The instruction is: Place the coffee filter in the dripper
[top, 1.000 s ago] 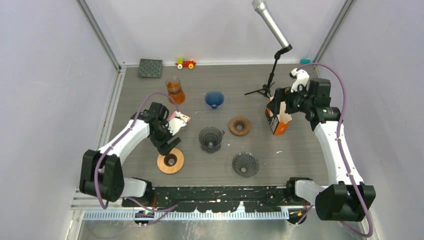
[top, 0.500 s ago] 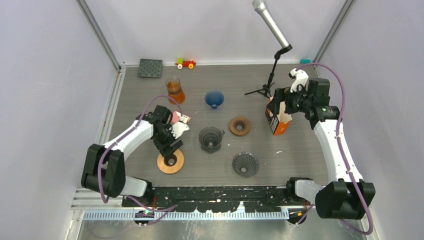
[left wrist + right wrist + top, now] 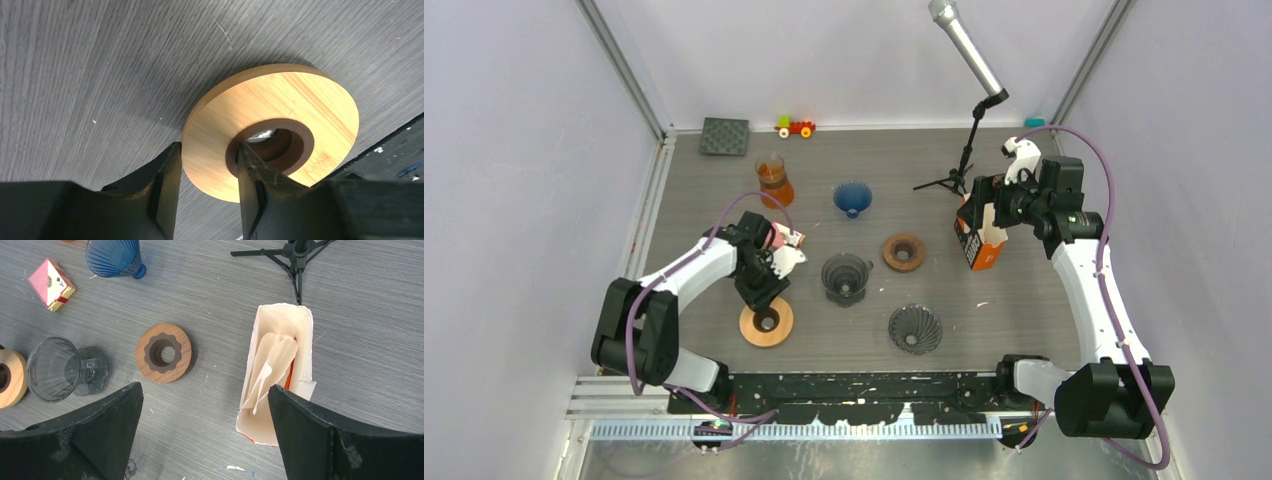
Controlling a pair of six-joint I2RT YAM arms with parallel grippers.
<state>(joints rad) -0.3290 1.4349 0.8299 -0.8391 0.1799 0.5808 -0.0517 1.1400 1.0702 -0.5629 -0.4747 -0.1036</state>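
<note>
Cream paper filters (image 3: 272, 360) stand in an open orange-and-white box (image 3: 979, 238) at the right. My right gripper (image 3: 205, 390) hangs open just above that box, holding nothing. Three drippers are on the table: a clear one (image 3: 845, 277) in the middle, a blue one (image 3: 852, 197) behind it and a dark ribbed one (image 3: 915, 329) in front. My left gripper (image 3: 207, 150) is down on the light bamboo ring (image 3: 272, 125). One finger is outside its rim and the other inside its hole, and the ring's wall is pinched between them.
A walnut ring (image 3: 904, 252) lies right of the clear dripper. A small card box (image 3: 786, 238) sits by my left wrist. At the back are a glass of amber liquid (image 3: 773, 180), a dark square mat (image 3: 725, 136), a toy car (image 3: 796, 127) and a microphone stand (image 3: 969, 150).
My left gripper has come down and forward onto the bamboo ring and closed on its wall. The right arm and the filter box have stayed put.
</note>
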